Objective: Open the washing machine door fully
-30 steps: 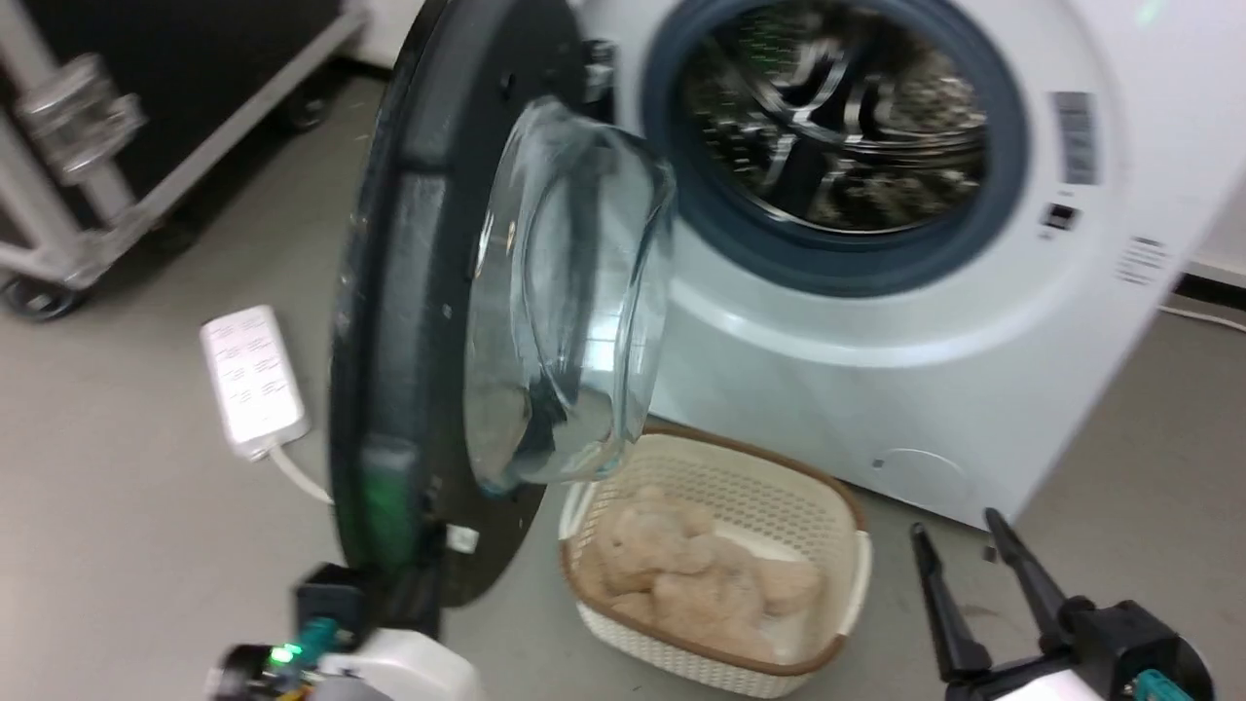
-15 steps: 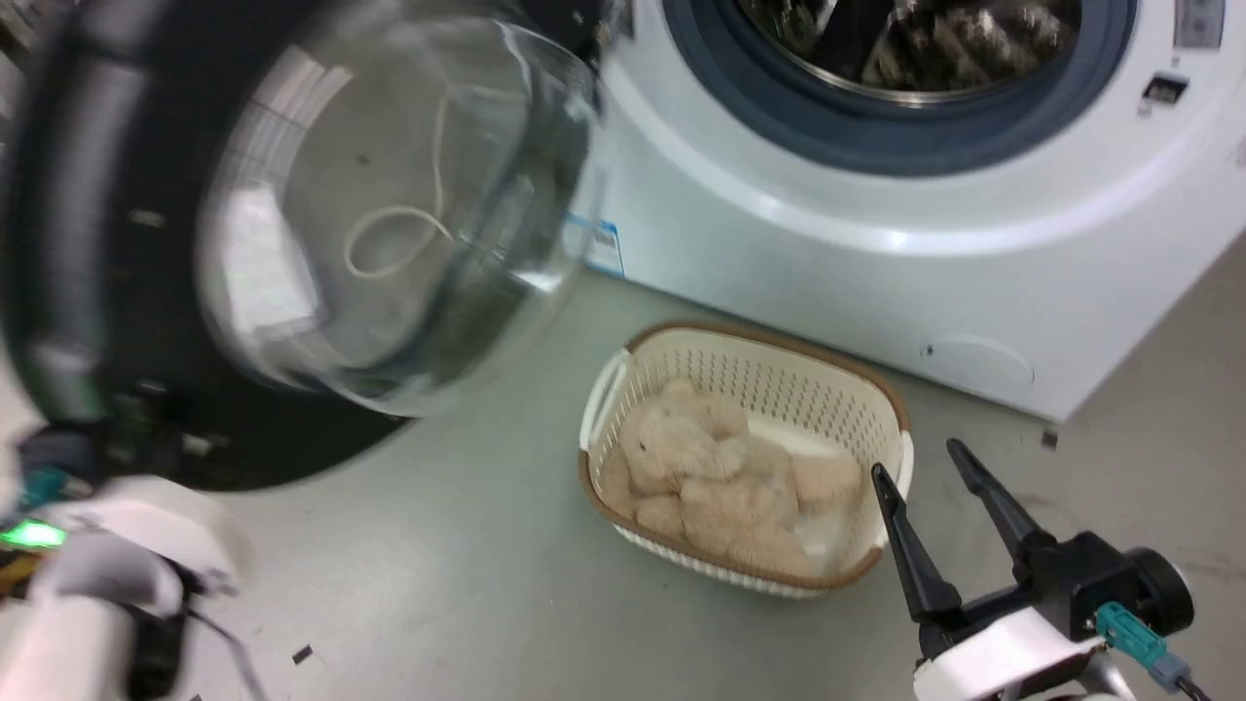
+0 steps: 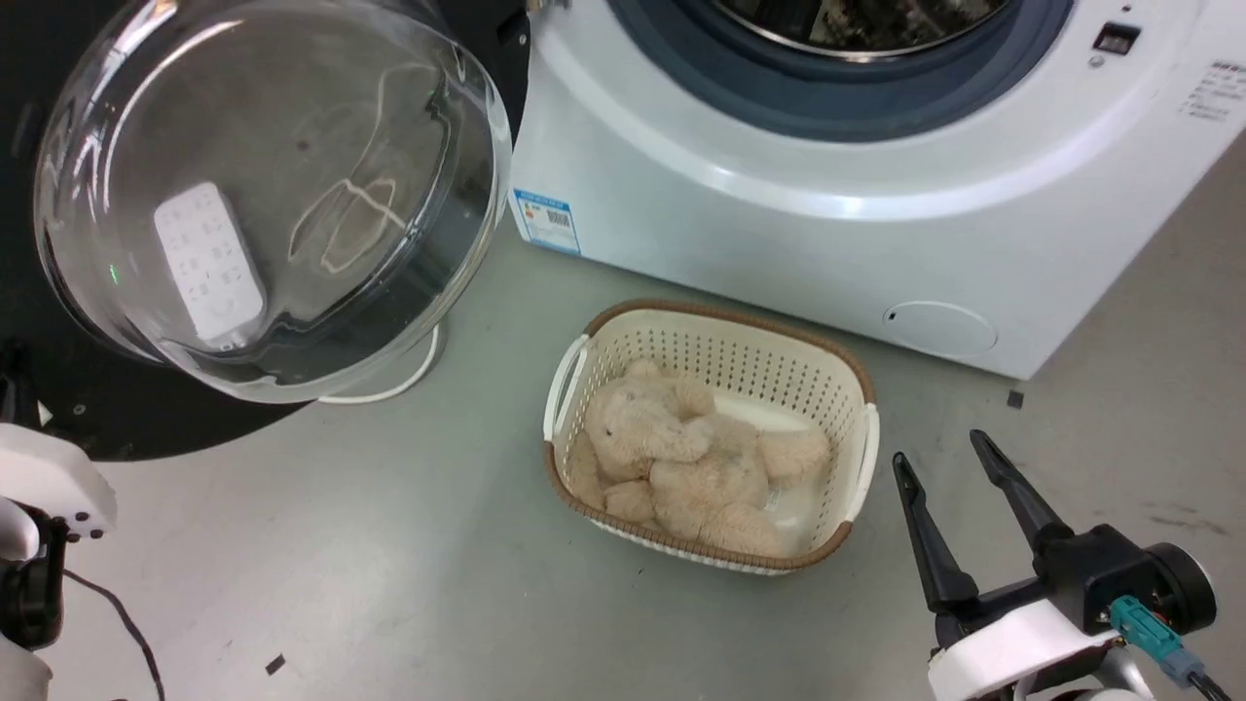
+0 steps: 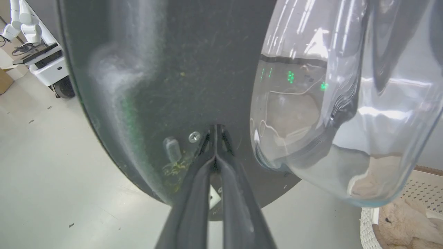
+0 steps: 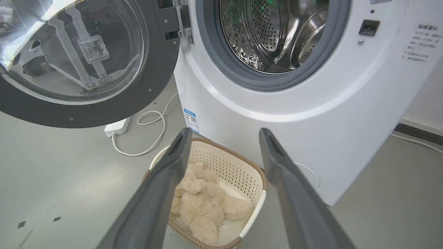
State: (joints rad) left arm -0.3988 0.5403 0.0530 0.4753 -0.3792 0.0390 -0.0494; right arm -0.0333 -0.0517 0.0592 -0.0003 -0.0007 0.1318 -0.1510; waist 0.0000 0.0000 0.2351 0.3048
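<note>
**Left gripper** (image 4: 215, 134): jaws together, tips touching the black inner face of the washing machine door (image 3: 263, 214) beside a small screw (image 4: 194, 137). The fingers rose from the bottom centre of the left wrist view. Pale forearm casing (image 3: 44, 482) sat at the lower left edge of the head view, cut off by the frame, below the door's rim.

**Right gripper** (image 3: 939, 450): jaws apart and holding nothing, at the lower right of the head view. The fingers pointed up the frame over the floor (image 3: 389, 545), to the right of the basket (image 3: 720, 316).

**Washing machine door**: swung wide from the washer (image 3: 779, 243), at the upper left of the head view, glass bowl bulging toward the camera. Its top and left parts were cropped. The silver hinge (image 5: 183, 20) showed at its right edge in the right wrist view.

**Drum** (image 5: 273, 34): steel, standing open, ringed by a blue-grey rubber seal (image 5: 214, 65). It was mostly cropped at the top of the head view.

**Basket**: cream, perforated and brown-rimmed, on the floor before the washer at lower centre, apart from the door's rim. It contained a beige plush toy (image 3: 681, 458).

**Power strip** (image 5: 117, 126) with white cable (image 5: 155, 138): on the floor beneath the door. In the head view it appeared warped through the glass.

**Round white flap** (image 3: 939, 326): low on the washer front.

**Blue label** (image 3: 545, 219): at the washer's lower left corner, print too small to read.
</note>
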